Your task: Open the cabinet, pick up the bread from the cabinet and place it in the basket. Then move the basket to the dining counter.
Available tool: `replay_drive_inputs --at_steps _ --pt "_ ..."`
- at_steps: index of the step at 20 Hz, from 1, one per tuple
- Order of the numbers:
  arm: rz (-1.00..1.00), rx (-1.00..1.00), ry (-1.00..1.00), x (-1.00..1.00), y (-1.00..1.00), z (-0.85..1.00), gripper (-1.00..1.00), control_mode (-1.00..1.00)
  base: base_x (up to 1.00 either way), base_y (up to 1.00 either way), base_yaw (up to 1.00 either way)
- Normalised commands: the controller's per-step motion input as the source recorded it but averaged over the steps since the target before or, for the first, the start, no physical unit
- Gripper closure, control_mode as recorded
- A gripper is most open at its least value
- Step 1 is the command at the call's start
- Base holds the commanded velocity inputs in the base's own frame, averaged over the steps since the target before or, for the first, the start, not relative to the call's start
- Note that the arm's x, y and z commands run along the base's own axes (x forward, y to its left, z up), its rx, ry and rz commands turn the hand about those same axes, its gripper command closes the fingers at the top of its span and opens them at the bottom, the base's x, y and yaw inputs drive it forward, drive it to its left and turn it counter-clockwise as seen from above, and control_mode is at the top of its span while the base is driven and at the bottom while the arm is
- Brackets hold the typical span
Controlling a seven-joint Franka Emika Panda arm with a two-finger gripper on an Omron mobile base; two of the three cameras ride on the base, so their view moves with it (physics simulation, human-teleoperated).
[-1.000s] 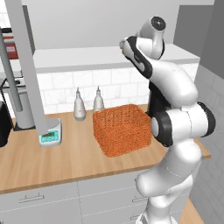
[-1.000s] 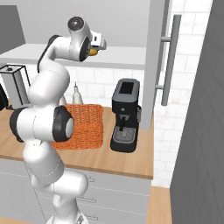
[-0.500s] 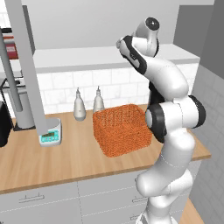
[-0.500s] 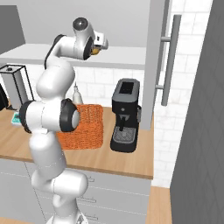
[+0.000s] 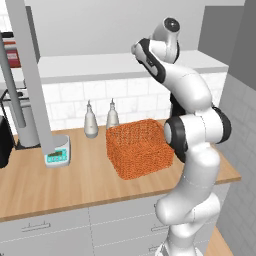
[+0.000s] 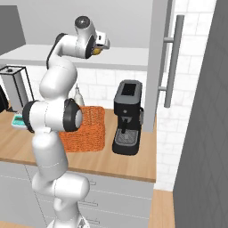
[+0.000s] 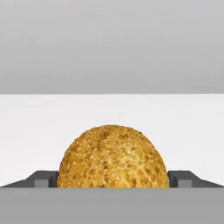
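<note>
One open cabinet (image 6: 156, 58), doors swung out, pale shelf bare. Gripper (image 7: 113, 179) is at shelf height, jaws closed on the bread, one finger tip on each side of the bun, dead ahead and very close. Bun is round, no long axis, dome up. Basket (image 5: 138, 148) is on the worktop below.

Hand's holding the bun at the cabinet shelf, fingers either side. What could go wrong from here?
1. The bread is round and sits between the open hand's fingertips; an off-centre close may roll it deeper along the shelf.
2. The open cabinet door stands close beside the arm, so a wide retreat could clip it.
3. The basket sits far below; an early release would likely miss it.
</note>
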Motion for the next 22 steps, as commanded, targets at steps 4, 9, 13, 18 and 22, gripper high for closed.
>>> replay_drive_inputs --at_steps 4,9,13,18,22 --pt "0.05 0.04 -0.12 -0.18 0.00 -0.19 1.00 -1.00 0.00 0.00 0.00" --pt "0.00 0.00 -0.03 -0.67 0.00 0.07 1.00 -1.00 0.00 0.00 0.00" --pt "0.00 0.00 0.04 -1.00 0.00 0.15 1.00 -1.00 0.00 0.00 0.00" --pt "0.00 -0.01 0.09 -1.00 0.00 0.11 1.00 -1.00 0.00 0.00 0.00" --pt "0.00 0.00 0.15 -1.00 0.01 -0.13 1.00 -1.00 0.00 0.00 0.00"
